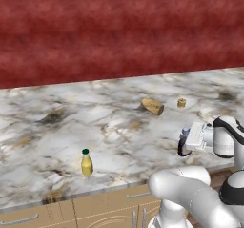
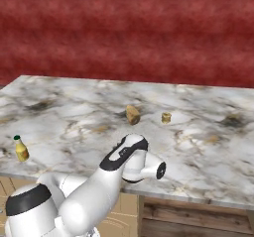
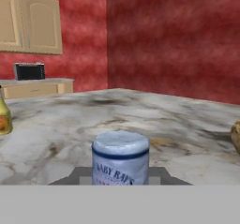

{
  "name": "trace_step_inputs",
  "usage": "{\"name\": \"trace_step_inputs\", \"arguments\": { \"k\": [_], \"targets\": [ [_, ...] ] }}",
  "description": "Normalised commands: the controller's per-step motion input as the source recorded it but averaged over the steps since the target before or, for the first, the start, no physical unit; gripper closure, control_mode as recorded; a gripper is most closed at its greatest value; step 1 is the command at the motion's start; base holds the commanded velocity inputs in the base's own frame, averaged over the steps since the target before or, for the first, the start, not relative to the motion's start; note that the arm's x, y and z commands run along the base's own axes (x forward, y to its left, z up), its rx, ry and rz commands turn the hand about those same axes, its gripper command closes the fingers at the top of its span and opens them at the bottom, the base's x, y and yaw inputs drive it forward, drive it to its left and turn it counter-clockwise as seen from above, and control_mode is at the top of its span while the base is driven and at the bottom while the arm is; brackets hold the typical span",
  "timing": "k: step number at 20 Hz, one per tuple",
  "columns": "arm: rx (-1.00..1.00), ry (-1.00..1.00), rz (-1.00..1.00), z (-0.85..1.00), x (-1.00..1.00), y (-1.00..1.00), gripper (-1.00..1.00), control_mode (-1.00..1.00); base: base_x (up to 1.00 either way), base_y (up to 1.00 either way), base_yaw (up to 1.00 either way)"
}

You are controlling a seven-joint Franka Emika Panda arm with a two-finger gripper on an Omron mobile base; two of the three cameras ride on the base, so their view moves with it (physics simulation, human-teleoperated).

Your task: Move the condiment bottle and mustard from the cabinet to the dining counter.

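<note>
The gripper [image 1: 187, 143] is seen at the right of the left base view, low over the near part of the counter [image 1: 114, 127]. The condiment bottle [image 1: 183, 145] is held upright in it, dark body below and pale cap on top, with the base at or just above the marble; contact with the top cannot be told. In the hand view the bottle's pale cap and label are seen close up between the jaws, which are clamped on it.

The mustard [image 1: 86, 163] is stood upright on the counter near the front edge, well apart from the gripper, toward the left. It is seen at the far left edge in the right base view [image 2: 21, 148] and at the left edge of the hand view [image 3: 3, 115].

Farther back, near the middle of the counter, a tan roll-shaped item [image 1: 153, 106] is laid on its side, and a small tan cup [image 1: 181, 102] is stood just beside it.

Tan drawers [image 1: 71, 212] are seen under the front edge. A red wall [image 1: 119, 26] is set behind the counter. In the hand view, a cabinet [image 3: 30, 21] with closed doors is hung on the far wall.
</note>
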Motion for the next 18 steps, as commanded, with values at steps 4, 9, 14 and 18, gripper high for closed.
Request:
{"name": "trace_step_inputs", "arguments": {
  "k": [4, 9, 14, 18],
  "targets": [
    [0.02, 0.00, 0.00, -0.22, 0.01, 0.00, 1.00, -1.00, 0.00, 0.00, 0.00],
    [0.02, 0.00, 0.00, -0.18, 0.08, 0.00, 1.00, -1.00, 0.00, 0.00, 0.00],
    [0.01, 0.00, 0.00, -0.16, 0.05, 0.00, 1.00, -1.00, 0.00, 0.00, 0.00],
    [0.00, 0.00, 0.00, -0.11, 0.00, 0.00, 1.00, -1.00, 0.00, 0.00, 0.00]
  ]
}}
